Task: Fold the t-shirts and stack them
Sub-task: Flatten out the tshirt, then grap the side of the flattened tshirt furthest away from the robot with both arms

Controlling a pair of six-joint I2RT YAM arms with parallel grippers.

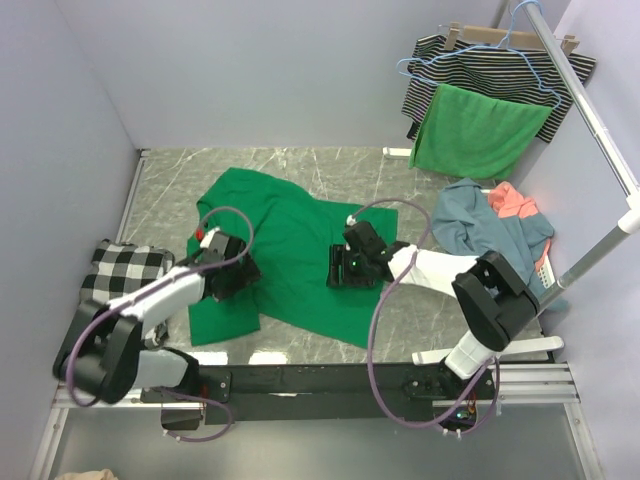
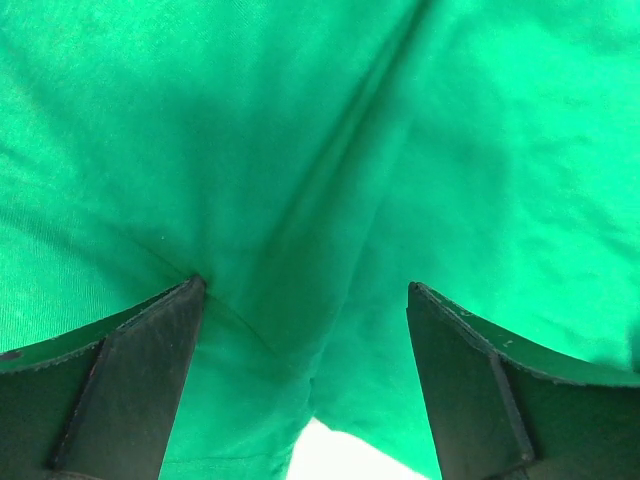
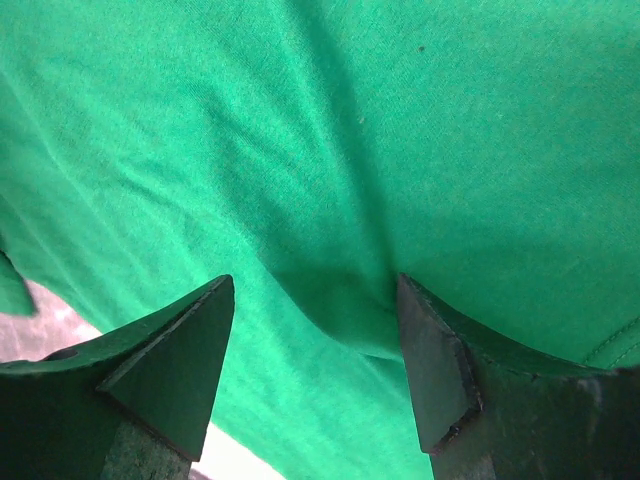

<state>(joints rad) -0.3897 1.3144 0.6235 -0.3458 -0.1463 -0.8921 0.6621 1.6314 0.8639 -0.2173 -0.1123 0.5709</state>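
- My left gripper [image 1: 232,265] is down on the left part of the green t-shirt [image 1: 290,250], near its near-left edge.
- In the left wrist view, the jaws of my left gripper [image 2: 305,290] stand wide apart. Both fingertips [image 2: 185,300] appear to rest on the green cloth, and a soft crease runs up between them.
- Nothing is pinched there. The fabric lies loose across the gap, and a pale patch of table shows below its hem.
- My right gripper [image 1: 352,268] sits on the same shirt, toward its middle and right of my left one, the two well apart.
- In the right wrist view, the jaws of my right gripper [image 3: 315,285] are also wide. A low ridge of green fabric bulges between the fingers [image 3: 430,350], but they are not clamped on it.
- The green t-shirt lies spread and rumpled on the marble-patterned table [image 1: 330,170], with one sleeve pointing to the far left.
- The blue t-shirt [image 1: 480,225] and the coral t-shirt [image 1: 512,200] lie heaped together at the right edge, clear of both my grippers.
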